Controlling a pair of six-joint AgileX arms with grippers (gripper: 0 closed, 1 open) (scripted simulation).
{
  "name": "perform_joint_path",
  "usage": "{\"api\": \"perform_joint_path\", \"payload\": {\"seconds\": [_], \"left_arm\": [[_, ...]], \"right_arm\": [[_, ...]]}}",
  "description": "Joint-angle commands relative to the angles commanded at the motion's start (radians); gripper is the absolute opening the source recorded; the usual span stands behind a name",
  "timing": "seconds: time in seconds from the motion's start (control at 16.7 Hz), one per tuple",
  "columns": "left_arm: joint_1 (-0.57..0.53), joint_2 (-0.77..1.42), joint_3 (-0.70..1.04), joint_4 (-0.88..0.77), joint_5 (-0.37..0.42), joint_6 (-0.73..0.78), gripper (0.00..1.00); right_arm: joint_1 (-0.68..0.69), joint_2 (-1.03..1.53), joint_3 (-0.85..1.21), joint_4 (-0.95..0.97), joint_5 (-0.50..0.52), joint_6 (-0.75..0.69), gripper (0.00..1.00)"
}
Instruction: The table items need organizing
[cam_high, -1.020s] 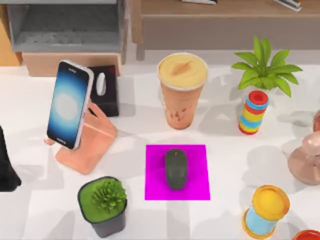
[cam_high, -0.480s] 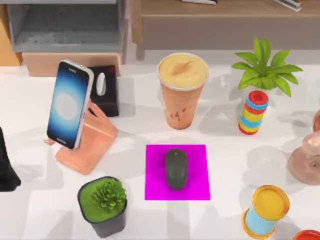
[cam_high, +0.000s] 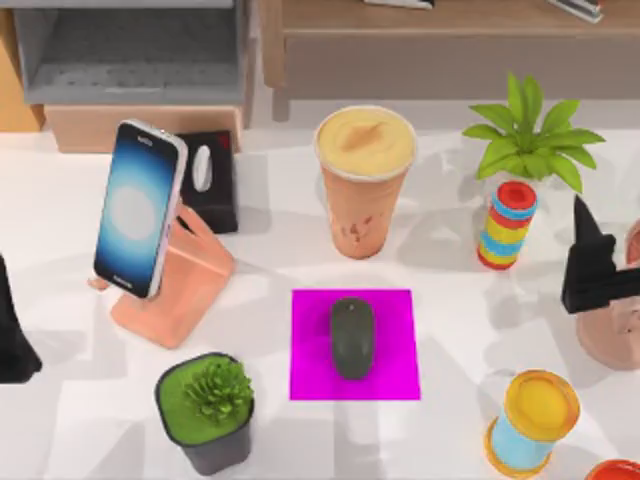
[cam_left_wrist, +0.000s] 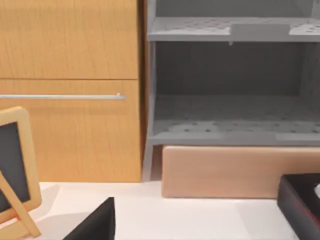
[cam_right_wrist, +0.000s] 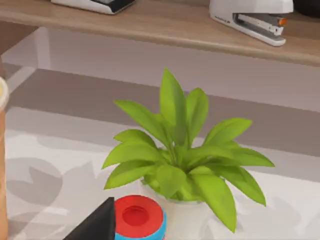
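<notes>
With the small dark grey oval computer mouse (cam_high: 352, 337) lying on the magenta square mat (cam_high: 400, 375), the slim glowing-screen smartphone (cam_high: 138, 208) leaning on its stand left of the mat and the tall orange cup (cam_high: 365, 180) standing behind it, organizing is looking nearly done, while the right gripper (cam_high: 592, 265) is hanging right of the mat and the left gripper (cam_high: 12, 335) is sitting far left of it, and I cannot tell either one's finger state.

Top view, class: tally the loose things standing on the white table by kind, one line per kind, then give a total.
Potted plants: 2, leafy and spiky
Striped ring stack: 1
Light blue jar-like thing with a yellow top: 1
Cup: 1
Mouse: 1
Smartphone: 1
Pink phone stand: 1
Magenta mat: 1
Black box: 1
Pink-brown thing at the right edge: 1
Red thing in the bottom right corner: 1
Total: 12
</notes>
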Motion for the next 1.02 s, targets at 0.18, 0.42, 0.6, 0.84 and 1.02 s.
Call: {"api": "perform_joint_path", "payload": {"seconds": [0.18,0.42,0.6,0.84,1.02], "left_arm": [[0.000,0.000,0.000,0.000,0.000,0.000,1.00],[0.000,0.000,0.000,0.000,0.000,0.000,1.00],[0.000,0.000,0.000,0.000,0.000,0.000,1.00],[0.000,0.000,0.000,0.000,0.000,0.000,1.00],[0.000,0.000,0.000,0.000,0.000,0.000,1.00]], "right_arm": [[0.147,0.318,0.097,0.168,0.117,-0.002,1.00],[0.312,0.726,0.244,0.399,0.274,0.002,1.00],[0.396,0.991,0.363,0.566,0.386,0.008,1.00],[0.439,1.252,0.523,0.760,0.514,0.018,1.00],[0.434,1.363,0.621,0.865,0.580,0.023,1.00]]}}
